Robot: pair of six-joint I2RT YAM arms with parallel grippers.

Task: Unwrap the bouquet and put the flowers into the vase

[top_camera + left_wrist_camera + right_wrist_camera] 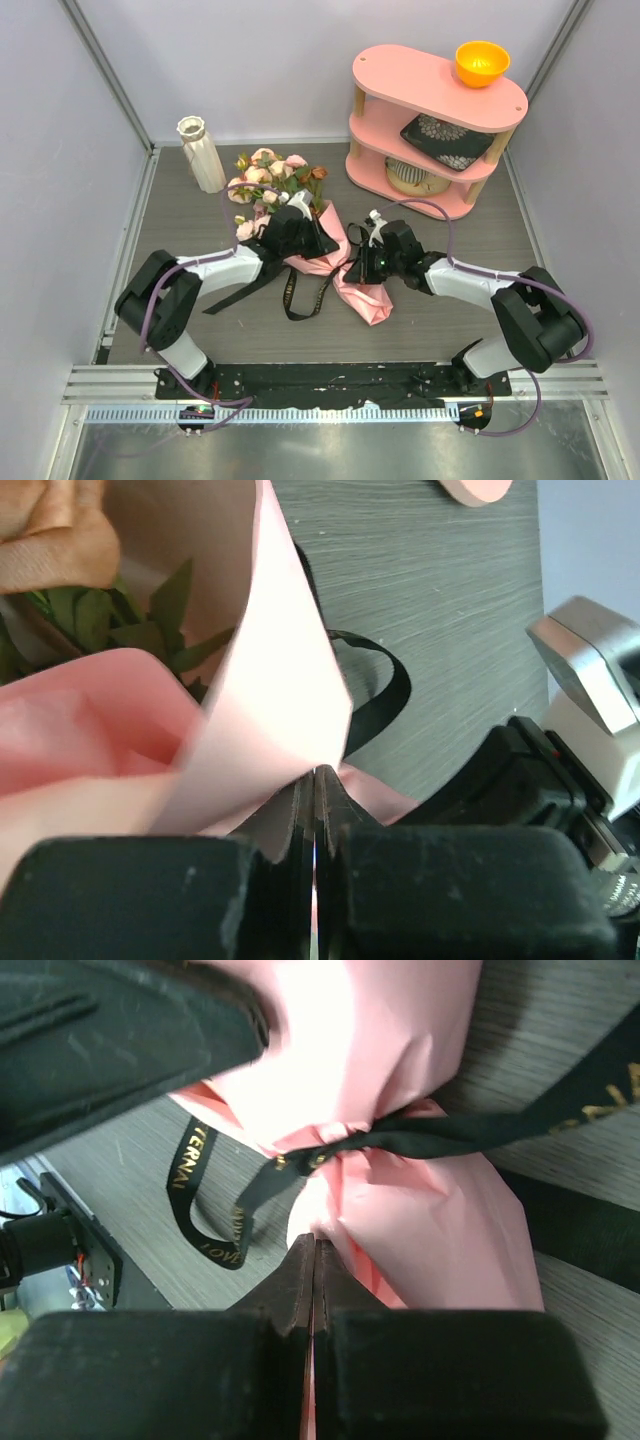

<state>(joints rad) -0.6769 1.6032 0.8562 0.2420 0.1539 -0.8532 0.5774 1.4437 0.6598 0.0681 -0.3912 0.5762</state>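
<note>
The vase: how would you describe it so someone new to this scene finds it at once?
At the back-left corner of the table, opposite the pink shelf, the vase stands upright beside the bouquet. It is the only tall, white, ribbed thing there.

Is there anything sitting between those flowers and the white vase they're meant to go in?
Nothing stands on the table between the flowers and the vase. What holds them back is the pink paper wrap, still tied round the stems by the black ribbon.
</note>
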